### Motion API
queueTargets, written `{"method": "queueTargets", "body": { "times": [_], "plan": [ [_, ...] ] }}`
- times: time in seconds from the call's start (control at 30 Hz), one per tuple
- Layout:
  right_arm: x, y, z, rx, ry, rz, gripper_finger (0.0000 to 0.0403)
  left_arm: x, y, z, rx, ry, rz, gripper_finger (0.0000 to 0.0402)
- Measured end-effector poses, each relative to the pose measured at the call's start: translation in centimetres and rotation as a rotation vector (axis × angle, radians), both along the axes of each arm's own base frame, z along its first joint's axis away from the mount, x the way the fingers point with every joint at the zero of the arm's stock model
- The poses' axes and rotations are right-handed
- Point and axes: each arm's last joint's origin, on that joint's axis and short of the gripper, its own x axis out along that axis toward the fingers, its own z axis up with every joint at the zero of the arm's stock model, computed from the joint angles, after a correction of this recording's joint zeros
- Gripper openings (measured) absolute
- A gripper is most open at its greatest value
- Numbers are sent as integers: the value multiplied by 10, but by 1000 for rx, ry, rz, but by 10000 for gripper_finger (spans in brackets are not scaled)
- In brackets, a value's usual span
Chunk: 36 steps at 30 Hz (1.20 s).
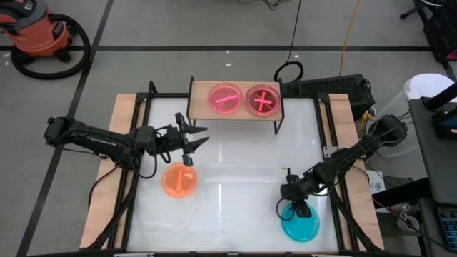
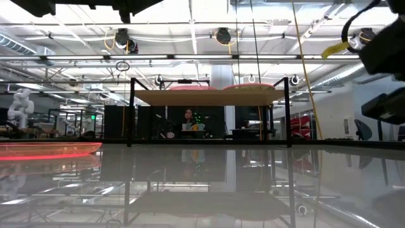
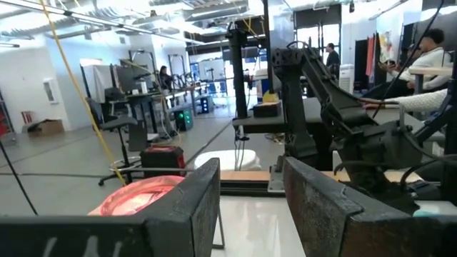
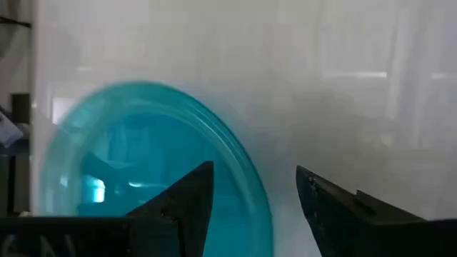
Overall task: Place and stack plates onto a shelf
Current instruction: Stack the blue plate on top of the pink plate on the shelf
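Two pink plates (image 1: 227, 98) (image 1: 263, 100) lie side by side on the light-wood shelf (image 1: 200, 107) at the table's far edge. An orange plate (image 1: 178, 180) lies flat on the table's left half. A cyan plate (image 1: 301, 225) lies flat near the right near corner. My left gripper (image 1: 202, 137) hovers open between the shelf and the orange plate, and holds nothing (image 3: 250, 207). My right gripper (image 1: 294, 208) is open and low over the cyan plate's far rim (image 4: 246, 182). One finger (image 4: 189, 196) stands over the plate's inside, the other (image 4: 335, 207) outside the rim.
The white tabletop (image 1: 243, 164) lies bare between the two arms and in front of the shelf. Black frame rails (image 1: 143, 121) run along the table's sides. The shelf's black legs (image 2: 131, 114) stand on the tabletop. People sit at desks in the room behind.
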Motion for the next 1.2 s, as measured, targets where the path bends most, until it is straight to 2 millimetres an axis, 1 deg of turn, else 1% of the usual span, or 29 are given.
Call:
{"method": "queueTargets", "body": {
  "times": [0.13,0.27,0.37,0.57,0.7,0.9,1.07,1.2],
  "plan": [
    [-5,-3,-7,-9,30,-15,177,0,0,-2,0,17,0,161],
    [-8,-5,-10,-13,36,-14,154,0,0,-2,0,24,0,161],
    [-8,-5,-11,-21,31,5,124,0,0,-2,-1,24,0,161],
    [-9,-5,-11,-19,36,15,53,0,0,-2,-1,24,0,161],
    [-11,-5,-3,27,0,74,9,0,0,-2,-1,24,0,161],
    [-13,-11,18,78,-113,83,2,0,0,-2,-1,23,0,161],
    [-16,-20,36,83,-245,83,0,0,0,-2,-1,24,0,161],
    [-18,-27,44,88,-283,36,0,0,0,-2,-3,23,0,161]
  ]
}}
